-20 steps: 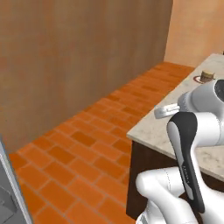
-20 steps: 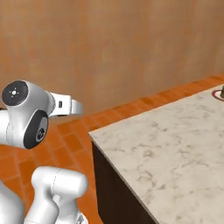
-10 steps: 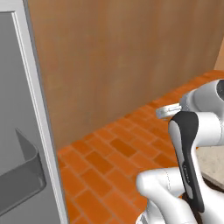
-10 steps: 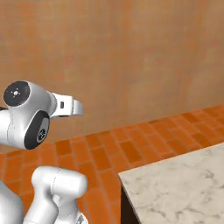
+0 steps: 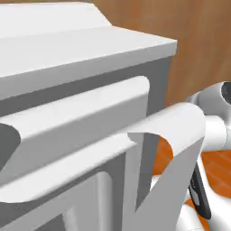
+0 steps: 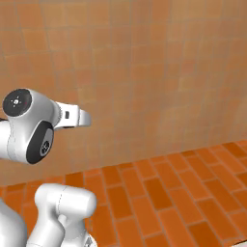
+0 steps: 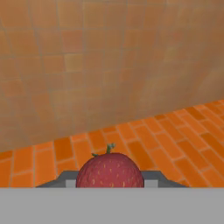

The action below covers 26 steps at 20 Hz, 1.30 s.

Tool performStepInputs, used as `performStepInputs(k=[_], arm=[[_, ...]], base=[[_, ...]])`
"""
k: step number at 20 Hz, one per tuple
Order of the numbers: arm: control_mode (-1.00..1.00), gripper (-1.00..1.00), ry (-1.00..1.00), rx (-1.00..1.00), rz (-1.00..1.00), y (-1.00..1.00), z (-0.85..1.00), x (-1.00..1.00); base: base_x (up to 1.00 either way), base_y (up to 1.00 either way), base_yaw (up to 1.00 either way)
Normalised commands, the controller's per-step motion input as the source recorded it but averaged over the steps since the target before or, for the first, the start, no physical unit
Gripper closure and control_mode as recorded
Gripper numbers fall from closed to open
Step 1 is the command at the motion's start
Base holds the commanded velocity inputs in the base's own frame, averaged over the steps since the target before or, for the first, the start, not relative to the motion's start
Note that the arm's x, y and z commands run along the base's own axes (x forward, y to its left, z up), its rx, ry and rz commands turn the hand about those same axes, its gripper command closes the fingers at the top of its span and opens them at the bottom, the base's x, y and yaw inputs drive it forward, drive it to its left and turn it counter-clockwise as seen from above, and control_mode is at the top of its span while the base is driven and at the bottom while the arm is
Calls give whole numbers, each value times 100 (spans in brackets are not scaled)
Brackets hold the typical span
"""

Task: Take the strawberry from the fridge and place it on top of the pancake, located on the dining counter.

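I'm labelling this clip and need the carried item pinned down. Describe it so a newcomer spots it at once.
In the hand view, look below the tan tiled wall and orange brick floor to the bottom centre. There the gripper is shut on the strawberry: round, dark red, seed-speckled, with a small green stem.

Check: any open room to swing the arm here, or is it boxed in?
Crowded on the left: the grey fridge looms right beside the arm. Open stretch: brick floor up to the tiled wall. Pincer is shut on the strawberry.
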Motion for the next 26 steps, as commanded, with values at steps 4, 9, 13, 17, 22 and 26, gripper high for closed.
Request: performStepInputs(k=[4, 9, 13, 17, 22, 26], arm=[[100, 100, 0, 0, 0, 0, 0, 0], [100, 100, 0, 0, 0, 0, 0, 0], [100, 100, 0, 0, 0, 0, 0, 0], [100, 100, 0, 0, 0, 0, 0, 0], [100, 100, 0, 0, 0, 0, 0, 0], [100, 100, 0, 0, 0, 0, 0, 0]], base=[[100, 0, -32], [100, 0, -51], [83, -4, -69], [47, -10, -79], [44, 0, -81], [50, 3, -82]])
